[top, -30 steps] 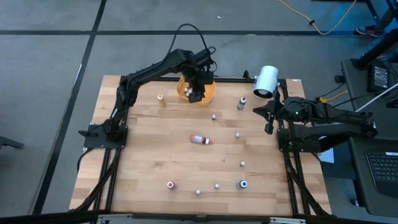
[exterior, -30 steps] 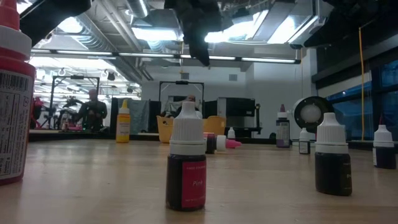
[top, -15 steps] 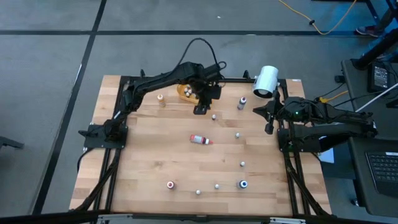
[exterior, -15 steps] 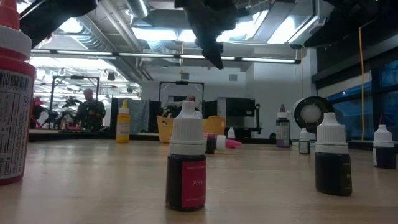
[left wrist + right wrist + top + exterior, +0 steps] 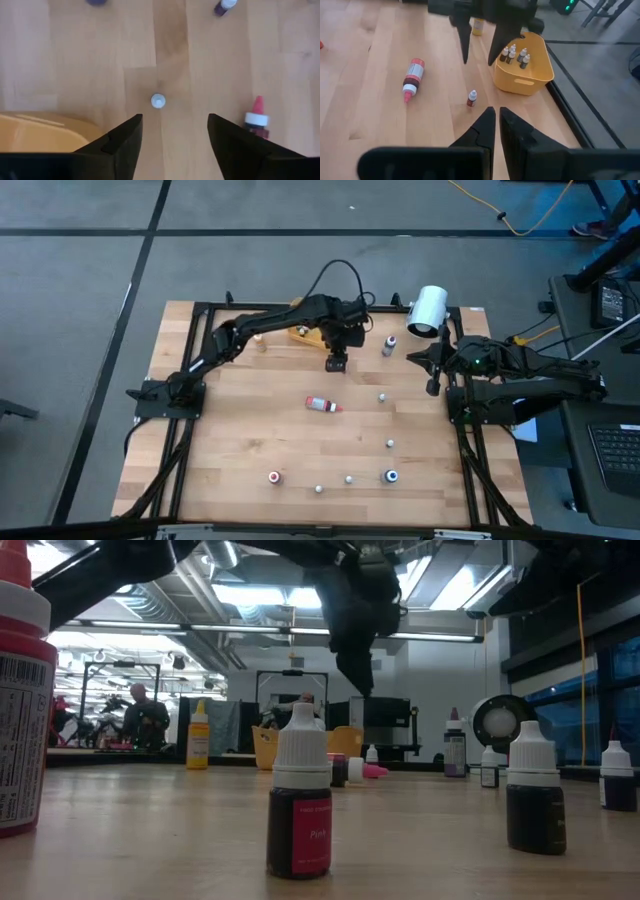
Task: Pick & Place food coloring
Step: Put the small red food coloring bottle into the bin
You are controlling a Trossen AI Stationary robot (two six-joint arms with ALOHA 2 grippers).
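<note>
My left gripper (image 5: 336, 363) hangs open, pointing steeply down, just off the near-right side of the orange bowl (image 5: 522, 72). The bowl holds several tiny food coloring bottles (image 5: 514, 54). A tiny white-capped bottle (image 5: 158, 100) stands upright on the table below the gripper. In the left wrist view it shows beyond the gap between the fingers, and nothing touches it. The right wrist view shows the same bottle (image 5: 472, 98) under the left gripper's spread fingers (image 5: 464, 46). My right gripper (image 5: 495, 125) waits shut at the table's right edge.
A red-labelled bottle (image 5: 322, 404) lies on its side at mid-table. A purple-topped bottle (image 5: 388, 345) and a big white cylinder (image 5: 428, 310) stand at the far right. A yellow bottle (image 5: 260, 340) stands left of the bowl. Several tiny bottles (image 5: 349, 478) dot the near half.
My left gripper has left its place over the orange bowl. It has gone toward the table's near and right edges and has come down. It now hangs over the tiny white-capped bottle beside the bowl.
</note>
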